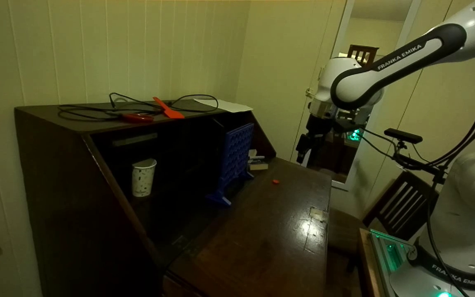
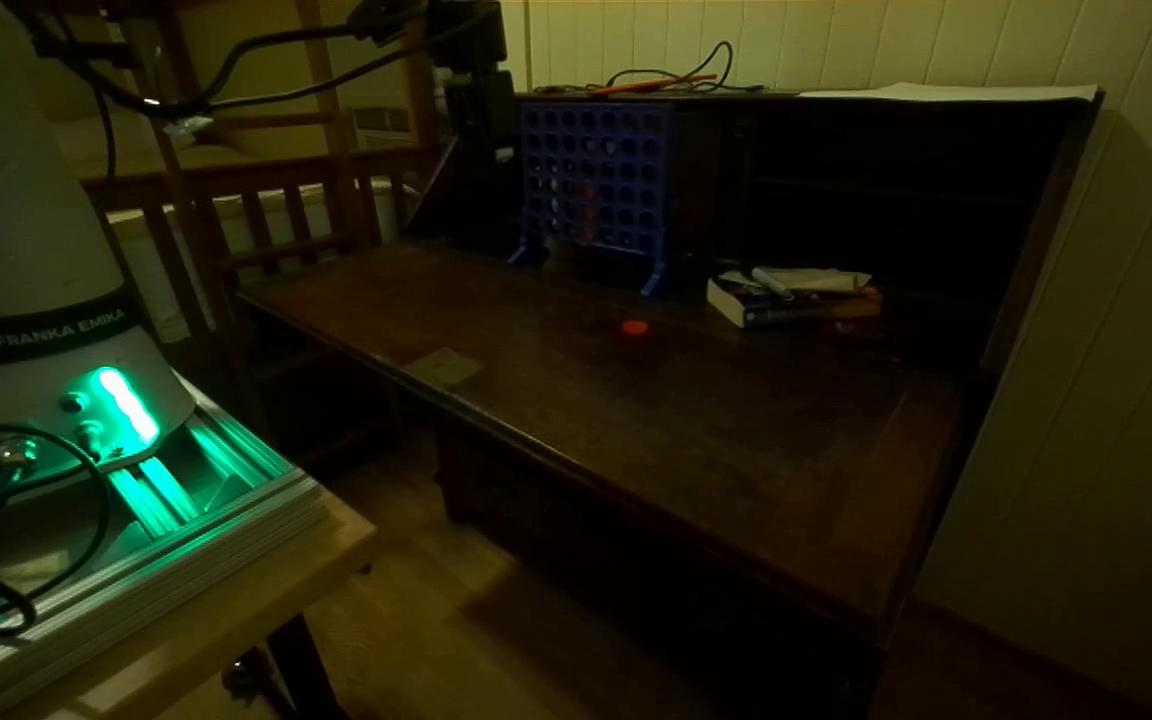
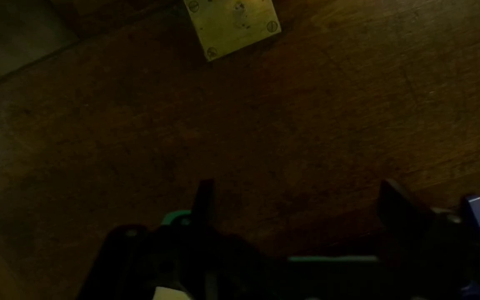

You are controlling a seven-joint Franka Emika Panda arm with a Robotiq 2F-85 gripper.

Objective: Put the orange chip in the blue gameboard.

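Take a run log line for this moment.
gripper: open, empty | orange chip: on desk | blue game board: upright | placement: not yet done

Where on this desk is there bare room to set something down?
On the writing surface: in front of the orange chip and book, out to the front edge; and between the brass plate and blue gameboard. The hutch top is crowded with spatula, black cables and paper.

The light is dim, tinting the wall (image 1: 138, 49) yellow-green in both exterior views. A white glare marks the right side of the counter (image 1: 258, 243) in an exterior view, while the inside of the cabinet (image 1: 76, 177) sinks into near-black shadow. The robot base (image 2: 46, 375) glows bright green. In the wrist view, the gripper (image 3: 297, 183) is a dark, out-of-focus silhouette.
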